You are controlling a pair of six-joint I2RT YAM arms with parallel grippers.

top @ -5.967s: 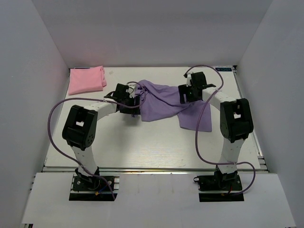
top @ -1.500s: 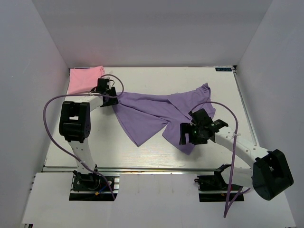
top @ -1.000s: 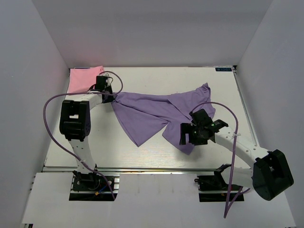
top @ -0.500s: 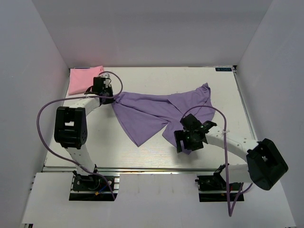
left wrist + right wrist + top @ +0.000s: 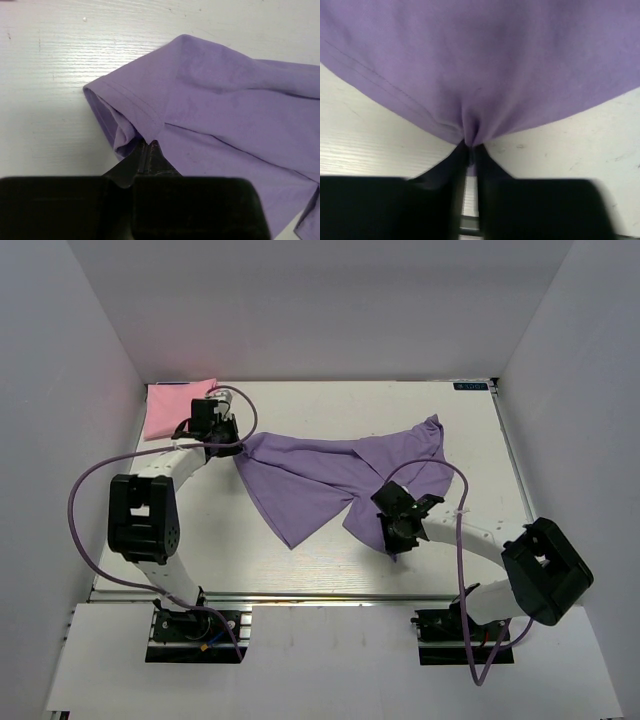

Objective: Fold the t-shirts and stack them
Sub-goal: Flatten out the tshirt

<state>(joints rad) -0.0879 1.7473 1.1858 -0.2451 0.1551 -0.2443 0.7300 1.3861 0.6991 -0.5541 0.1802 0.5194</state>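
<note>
A lavender-purple soft cloth t-shirt lies spread and rumpled across the middle of the white wood-grain tabletop, running from left of centre up to the upper right of the top view, with two loose flaps pointing toward the bottom of the frame.

The left gripper has its jaws pressed together on the stitched cuff of a sleeve at the shirt's left tip. In the left wrist view the cuff opening bulges just above the fingertips. Bare table fills the left and top of that view.

The right gripper is likewise pinched tight on the shirt's lower edge. There the cloth puckers into a small fold at the fingertips, and a stitched hem line runs off to the upper left.

A folded pink cloth t-shirt sits in the upper left corner of the top view, against the left wall and just beside the left arm's wrist, apart from the lavender one.

Open tabletop shows in the lower left, along the bottom edge, and in a strip along the top.
</note>
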